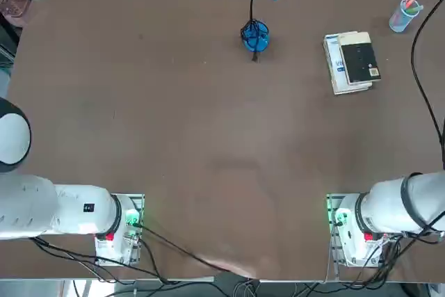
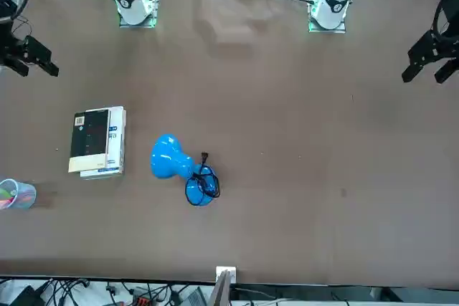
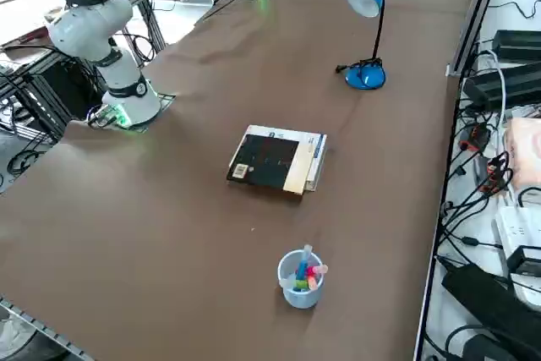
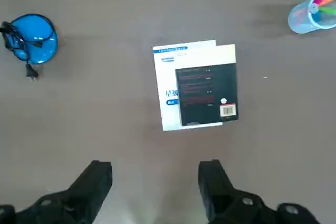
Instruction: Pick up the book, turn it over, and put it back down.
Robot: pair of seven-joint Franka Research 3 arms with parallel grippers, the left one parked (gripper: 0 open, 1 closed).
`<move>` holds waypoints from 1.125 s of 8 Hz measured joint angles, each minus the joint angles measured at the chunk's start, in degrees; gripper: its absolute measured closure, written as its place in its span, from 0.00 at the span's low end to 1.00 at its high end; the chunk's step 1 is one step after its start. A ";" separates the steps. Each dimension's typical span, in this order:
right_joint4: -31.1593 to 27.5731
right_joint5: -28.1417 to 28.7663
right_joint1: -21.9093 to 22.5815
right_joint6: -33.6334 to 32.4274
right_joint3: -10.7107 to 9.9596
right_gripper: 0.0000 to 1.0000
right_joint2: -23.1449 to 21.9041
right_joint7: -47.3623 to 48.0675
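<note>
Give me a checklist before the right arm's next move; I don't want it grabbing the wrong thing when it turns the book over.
1. Right hand open and empty: ok. It is above the table, its fingers wide apart.
2. Barcode side of the dark book facing up, so not yet turned: ok.
3. Book lying alone: not ok. The dark one rests on a white one and juts past its edge.
4. Which of the two is meant: cannot tell.
5. Cup and lamp apart from the books: ok.
6. Hand lined up around a book: not ok. Both lie beyond the fingertips.
</note>
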 joint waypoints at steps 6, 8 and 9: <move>0.40 13.30 -14.18 1.30 -1.41 0.00 9.10 -14.22; 3.81 16.37 -19.27 2.14 -1.50 0.00 17.57 -22.65; 5.90 18.57 -20.90 2.33 -1.49 0.00 21.48 -23.52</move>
